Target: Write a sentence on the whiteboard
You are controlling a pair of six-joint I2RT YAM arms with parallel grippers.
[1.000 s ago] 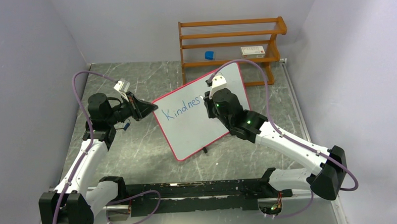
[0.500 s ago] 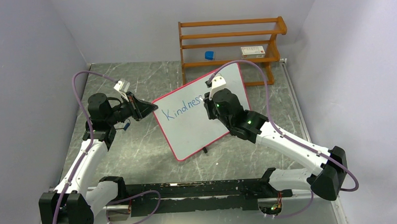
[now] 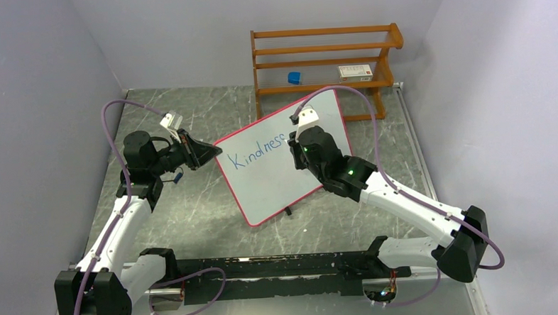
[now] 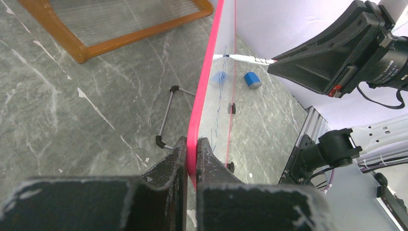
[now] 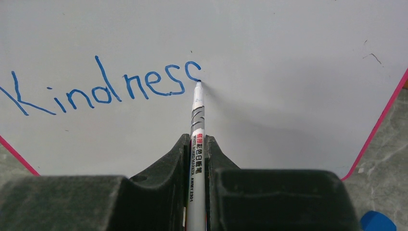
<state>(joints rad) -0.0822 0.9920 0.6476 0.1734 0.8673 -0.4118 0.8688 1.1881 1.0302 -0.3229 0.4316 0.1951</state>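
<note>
Grey marbled desk (image 3: 193, 204) between pale walls fills the overhead view, with a wooden rack (image 3: 322, 63) at twelve o'clock; the whiteboard (image 3: 270, 190) stands tilted at the centre, its face turned up toward the arms so it can be reached; the left end effector (image 3: 211, 155) meets its edge at nine o'clock, seemingly to steady it against the push of writing; the right end effector (image 3: 294, 139) sits over the face at about two o'clock and hides its own tip; the sentence (image 3: 258, 150) is so far one blue word along the top.

Left wrist view shows what that one cannot: the jaws clenched on the pink rim, one finger on each side, the board seen edge-on with its wire leg (image 4: 166, 115) behind; at one o'clock a marker (image 4: 245, 59) touches the face; a small blue piece (image 4: 252, 80) lies on the desk beyond.

Right wrist view gives the detail: the right end effector is clamped on the marker's barrel, and the tip rests on the board at a half-formed last "s" of "Kindness"; by that, only the opening word is nearly done.
</note>
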